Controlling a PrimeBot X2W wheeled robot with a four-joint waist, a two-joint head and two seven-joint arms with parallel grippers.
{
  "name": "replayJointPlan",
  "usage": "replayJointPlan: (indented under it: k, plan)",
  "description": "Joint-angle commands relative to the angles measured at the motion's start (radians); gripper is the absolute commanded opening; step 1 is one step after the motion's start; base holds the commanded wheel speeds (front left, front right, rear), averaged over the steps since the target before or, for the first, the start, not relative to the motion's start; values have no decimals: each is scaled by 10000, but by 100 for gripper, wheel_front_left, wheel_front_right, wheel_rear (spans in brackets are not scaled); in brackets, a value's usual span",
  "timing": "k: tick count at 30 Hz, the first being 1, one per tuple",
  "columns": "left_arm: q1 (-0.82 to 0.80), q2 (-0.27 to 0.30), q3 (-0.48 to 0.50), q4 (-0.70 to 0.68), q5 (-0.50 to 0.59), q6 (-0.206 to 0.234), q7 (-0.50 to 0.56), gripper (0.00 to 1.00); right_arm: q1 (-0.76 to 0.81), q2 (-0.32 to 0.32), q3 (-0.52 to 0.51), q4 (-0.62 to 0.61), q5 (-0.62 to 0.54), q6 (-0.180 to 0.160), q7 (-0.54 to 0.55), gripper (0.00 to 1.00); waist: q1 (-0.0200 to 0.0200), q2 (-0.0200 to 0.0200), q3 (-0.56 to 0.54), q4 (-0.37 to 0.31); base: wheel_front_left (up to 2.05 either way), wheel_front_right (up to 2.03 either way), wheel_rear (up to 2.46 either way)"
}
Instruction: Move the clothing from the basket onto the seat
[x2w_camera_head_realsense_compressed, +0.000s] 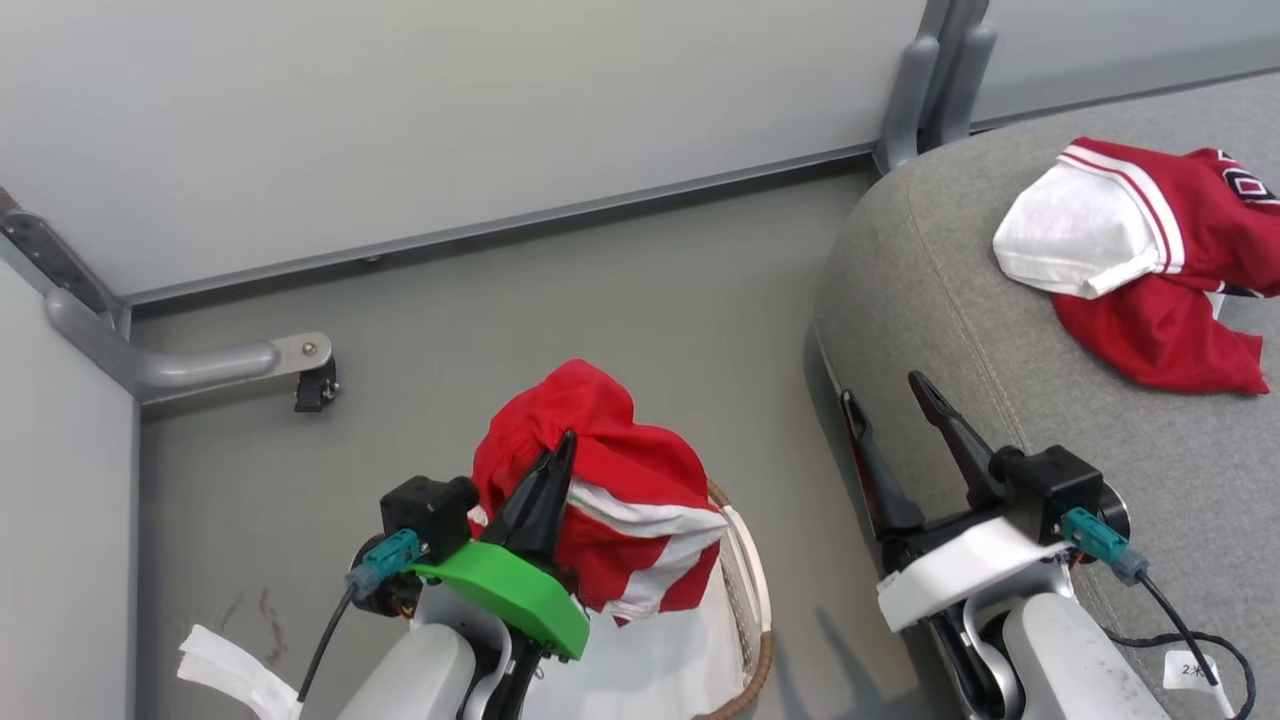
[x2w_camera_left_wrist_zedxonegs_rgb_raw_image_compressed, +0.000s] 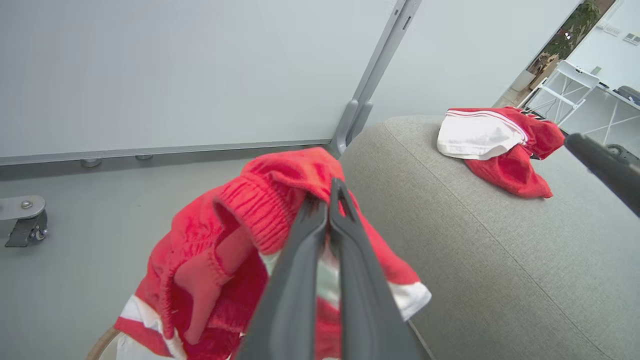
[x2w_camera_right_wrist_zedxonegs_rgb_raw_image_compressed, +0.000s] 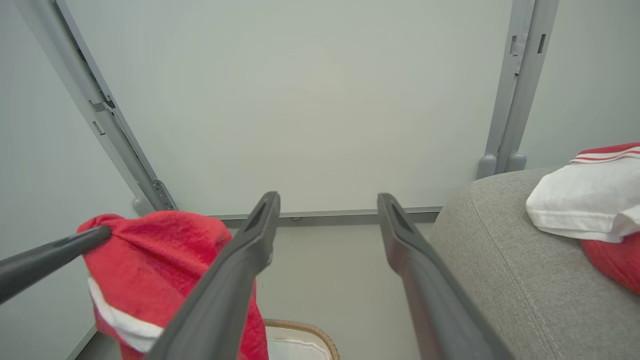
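My left gripper is shut on a red garment with white stripes, holding it bunched above the basket. In the left wrist view the closed fingers pinch the red cloth near its ribbed waistband. The basket's brown woven rim and white liner show below the hanging cloth. Another red and white garment lies crumpled on the grey seat at the right. My right gripper stands open and holds nothing, beside the seat's left edge, its fingers apart.
Pale partition walls with grey metal posts close the back and left. A grey bracket with a castor juts out at floor level on the left. A white strip lies on the grey floor at the lower left.
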Motion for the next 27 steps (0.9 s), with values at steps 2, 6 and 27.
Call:
replayJointPlan:
  k: [2, 6, 27]
  plan:
    - [267, -19, 194, -312, 192, -45, -7, 0, 298, -41, 22, 47, -6, -14, -1, 100, 1, -1, -624, 255, 0, 0, 0]
    - [345, -70, 497, -980, 497, -45, -7, 0, 521, -41, 61, 116, -52, -14, -1, 100, 1, -1, -887, 317, 0, 0, 0]
    - [-31, -306, 1127, -2887, 1169, -46, -7, 0, 290, -556, 2287, 816, -73, -14, -1, 100, 1, -1, -987, 468, 0, 0, 0]
